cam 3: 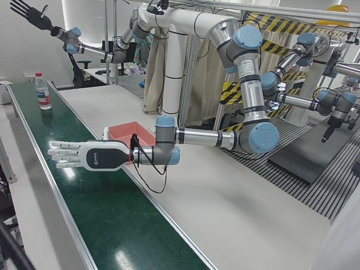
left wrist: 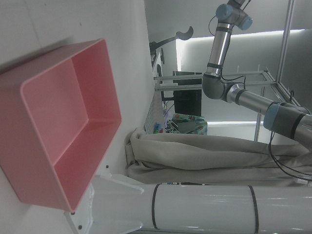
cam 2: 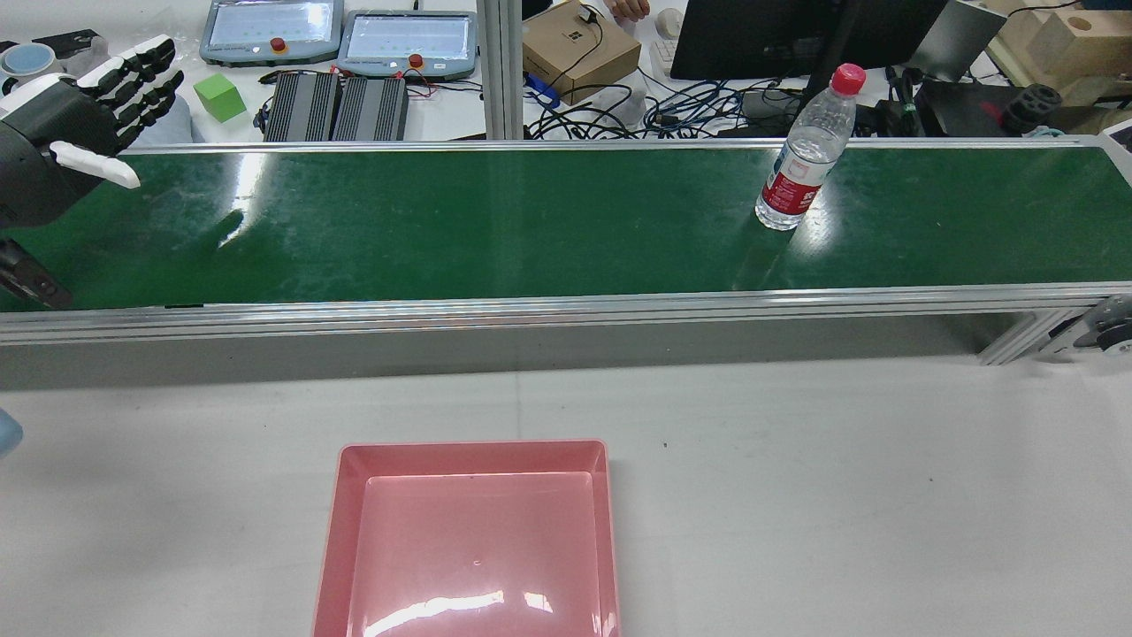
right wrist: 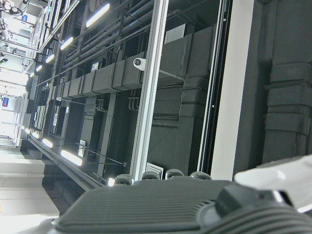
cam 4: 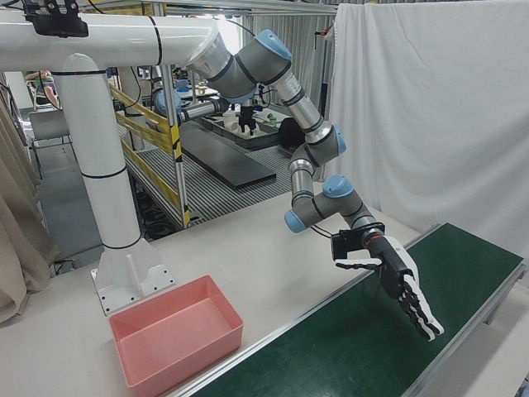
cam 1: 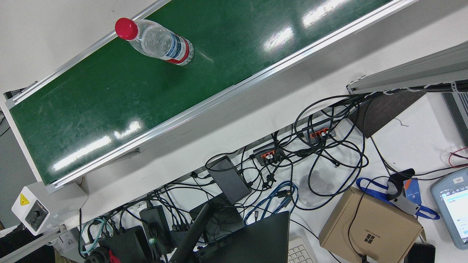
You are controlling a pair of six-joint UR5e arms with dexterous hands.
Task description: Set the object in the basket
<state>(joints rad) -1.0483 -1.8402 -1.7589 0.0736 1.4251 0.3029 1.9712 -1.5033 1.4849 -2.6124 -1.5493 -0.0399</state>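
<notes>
A clear water bottle (cam 2: 805, 150) with a red cap and red label stands upright on the green conveyor belt (cam 2: 486, 221), toward its right end; it also shows in the front view (cam 1: 155, 42) and in the left-front view (cam 3: 43, 90). The pink basket (cam 2: 473, 453) sits empty on the white table in front of the belt, and shows in the left hand view (left wrist: 73, 126). My left hand (cam 2: 80, 133) is open, fingers spread, above the belt's left end, far from the bottle. It also shows in the left-front view (cam 3: 79, 156). My right hand (cam 3: 28, 14) is raised high, open and empty.
Behind the belt lie teach pendants (cam 2: 407, 40), a green cube (cam 2: 218, 95), a cardboard box (cam 2: 579, 49) and tangled cables (cam 1: 292, 171). The belt has raised aluminium rails (cam 2: 531, 305). White table surface (cam 2: 840, 495) lies around the basket.
</notes>
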